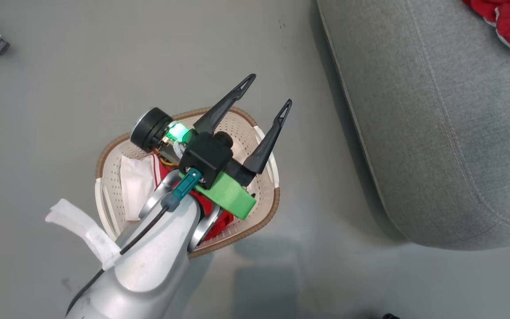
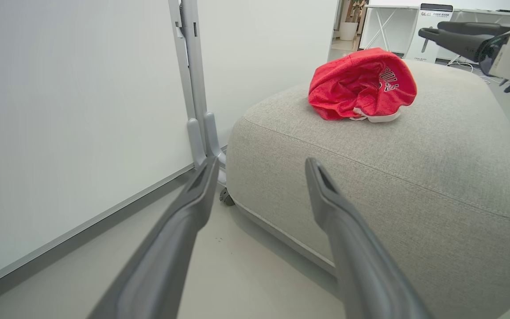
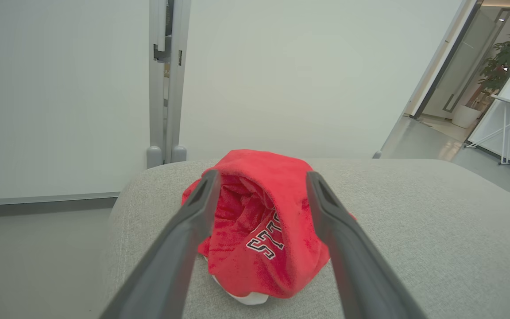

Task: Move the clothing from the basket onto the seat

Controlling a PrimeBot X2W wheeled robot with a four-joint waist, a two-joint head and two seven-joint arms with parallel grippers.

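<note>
Our left pincer has its two dark fingers spread wide with nothing between them, and it hangs over the basket, whose brown rim shows around and beneath it. Under the wrist, behind those fingers, a red garment lies in the basket, its white panel showing to the left of our arm. Ahead and to the right of the fingertips, apart from the basket, stands the grey seat. On top of it, well beyond the left pincer, rests the second red garment, bunched up, with white trim at its lower edge. Our right pincer is wide too and grips nothing. Its fingers stand on either side of that garment in its own view, but we cannot tell whether they touch the cloth.
</note>
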